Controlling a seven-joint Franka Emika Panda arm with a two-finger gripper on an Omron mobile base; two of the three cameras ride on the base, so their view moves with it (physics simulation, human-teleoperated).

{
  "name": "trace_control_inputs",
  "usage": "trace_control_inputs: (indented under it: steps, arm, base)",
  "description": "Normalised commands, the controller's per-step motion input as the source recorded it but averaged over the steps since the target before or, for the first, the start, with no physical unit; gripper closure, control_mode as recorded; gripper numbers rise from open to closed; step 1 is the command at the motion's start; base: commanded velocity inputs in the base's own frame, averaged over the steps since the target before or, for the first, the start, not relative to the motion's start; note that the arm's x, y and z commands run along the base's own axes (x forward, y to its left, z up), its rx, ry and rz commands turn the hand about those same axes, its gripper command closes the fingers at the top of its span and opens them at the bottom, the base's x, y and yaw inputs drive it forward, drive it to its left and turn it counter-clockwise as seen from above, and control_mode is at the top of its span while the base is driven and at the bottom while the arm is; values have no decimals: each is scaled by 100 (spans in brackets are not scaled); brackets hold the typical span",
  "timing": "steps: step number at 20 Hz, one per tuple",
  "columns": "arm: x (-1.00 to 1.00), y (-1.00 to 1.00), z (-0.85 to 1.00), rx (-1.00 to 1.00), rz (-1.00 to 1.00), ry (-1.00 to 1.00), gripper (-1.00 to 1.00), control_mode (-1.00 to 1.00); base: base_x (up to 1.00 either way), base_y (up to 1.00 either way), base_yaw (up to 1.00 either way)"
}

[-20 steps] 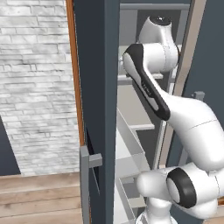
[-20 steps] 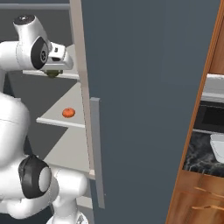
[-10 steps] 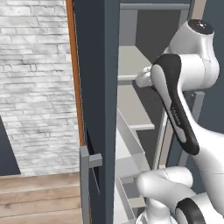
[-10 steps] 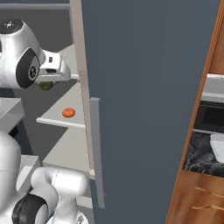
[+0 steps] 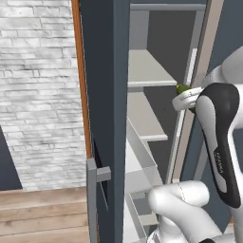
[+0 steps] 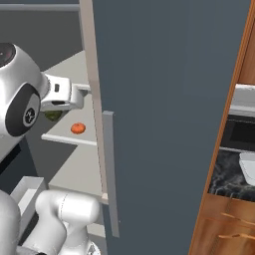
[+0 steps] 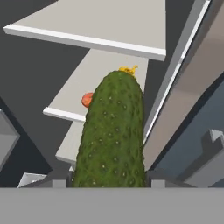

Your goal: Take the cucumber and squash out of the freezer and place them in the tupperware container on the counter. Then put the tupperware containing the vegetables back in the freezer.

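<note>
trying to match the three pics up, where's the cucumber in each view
Left base view: cucumber, a green bit at right centre, at the hand.
Right base view: under the hand, left of centre.
Hand view: upright, bottom centre.
Shared landmark: the squash on its shelf, also in the hand view.

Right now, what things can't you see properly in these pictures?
- Pincer: hand view, the cucumber covers its tips.
- Cucumber: left base view, a green bit peeks past the white hand.
- Squash: hand view, half hidden behind the cucumber; whole on its shelf in the right base view.
- Tupperware container: right base view, cut off by the edge.
</note>
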Motion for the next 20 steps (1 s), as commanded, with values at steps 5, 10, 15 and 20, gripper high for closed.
trace_control_inputs:
  steps: [5, 10, 15, 20]
  arm:
    - [-22, -5, 0, 0, 0, -3, 100, -100]
    - [-8, 0, 0, 0, 0, 0, 100, -100]
    - [0, 0, 0, 0, 0, 0, 100, 100]
    - [0, 0, 0, 0, 0, 0, 100, 100]
  base:
    - [0, 0, 0]
    - [0, 0, 0]
    - [0, 0, 0]
    - [-79, -31, -5]
